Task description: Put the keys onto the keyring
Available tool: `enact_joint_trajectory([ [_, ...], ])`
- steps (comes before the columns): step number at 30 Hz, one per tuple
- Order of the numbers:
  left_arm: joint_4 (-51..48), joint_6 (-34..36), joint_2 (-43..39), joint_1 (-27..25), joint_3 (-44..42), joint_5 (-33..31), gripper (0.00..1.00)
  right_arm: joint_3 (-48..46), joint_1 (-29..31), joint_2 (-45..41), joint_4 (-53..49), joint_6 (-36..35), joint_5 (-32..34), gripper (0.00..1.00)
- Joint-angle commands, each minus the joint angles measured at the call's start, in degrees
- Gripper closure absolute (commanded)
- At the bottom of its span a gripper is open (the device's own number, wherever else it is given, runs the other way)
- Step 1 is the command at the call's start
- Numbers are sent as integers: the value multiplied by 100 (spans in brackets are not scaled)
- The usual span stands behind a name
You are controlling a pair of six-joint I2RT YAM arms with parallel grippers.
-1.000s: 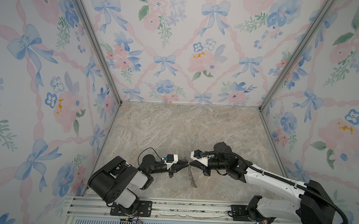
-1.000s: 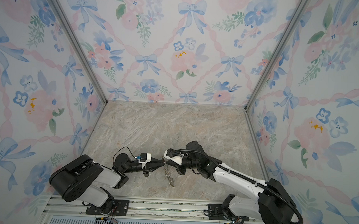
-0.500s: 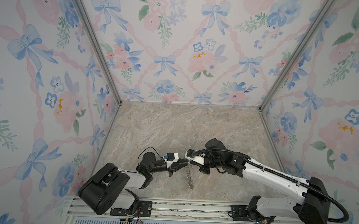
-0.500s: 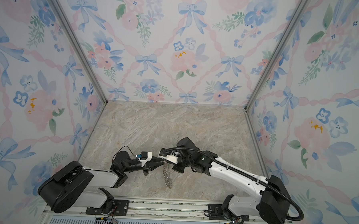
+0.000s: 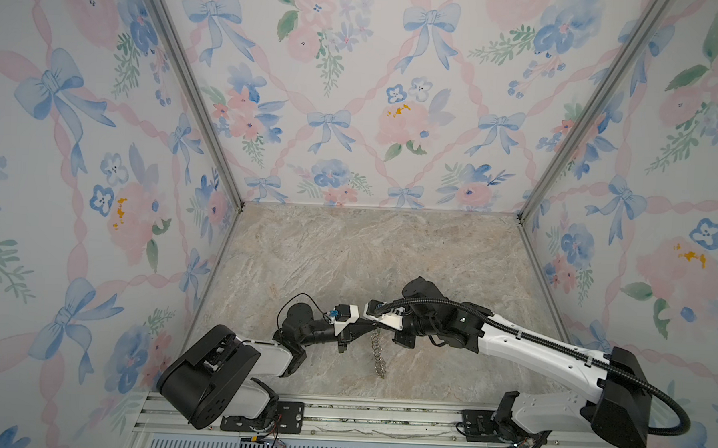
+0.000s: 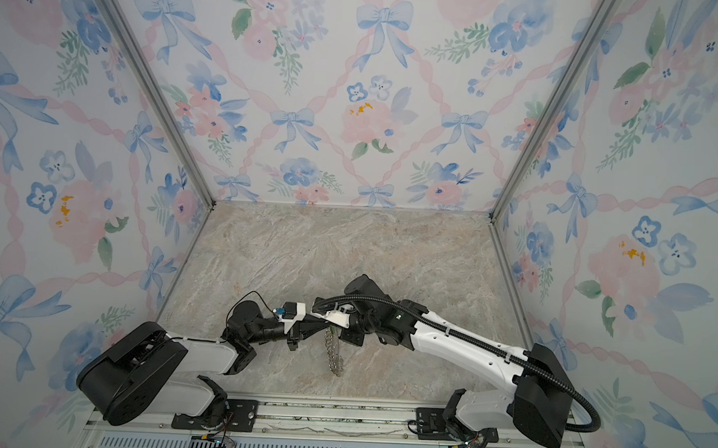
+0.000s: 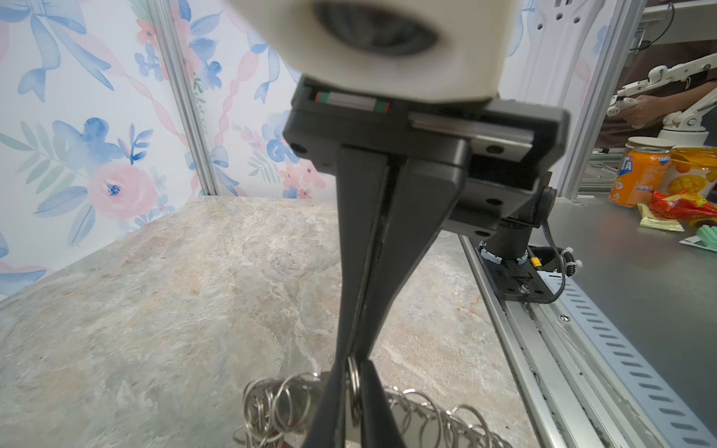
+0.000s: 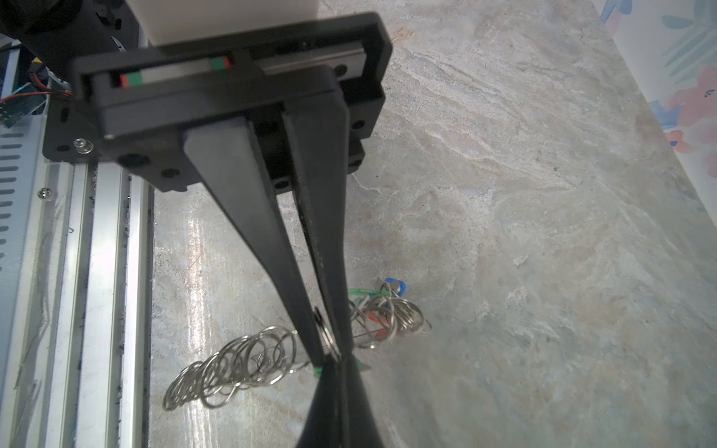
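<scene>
Left end effector point(image 8: 328, 345) pinching a wire ring point(image 7: 353, 382) of the keyring point(image 8: 232, 368) hanging above the tabletop point(image 8: 504, 232), right end effector point(image 7: 354, 351) tip-to-tip, clamped on a green key point(image 8: 319, 371), keys point(image 8: 392, 306) bunched beside, soda can point(image 7: 640, 176) beyond rail point(image 7: 543, 349).

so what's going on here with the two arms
The right gripper and left gripper meet tip to tip near the front of the marble table. The right is shut on what looks like a green key; the left pinches one small wire ring of the keyring. The rest of the keyring hangs above the table, with blue and red keys among its rings.
</scene>
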Motion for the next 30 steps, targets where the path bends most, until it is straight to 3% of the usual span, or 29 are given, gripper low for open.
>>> enact_joint_trajectory([
  [1,-46,-63,56,-14,153,-120,97,132,74,88,-123,-65,32,100],
  [8,-50,-138,47,-14,168,-253,100,66,92,82,-23,-68,49,99],
  [14,-49,-192,-8,-14,162,-384,100,-216,83,-120,237,-78,0,79],
  [17,-50,-192,-32,-13,152,-434,100,-404,10,-322,372,-22,-117,74],
  [30,-29,-174,-66,-14,154,-408,100,-674,-389,-472,855,387,-261,85],
])
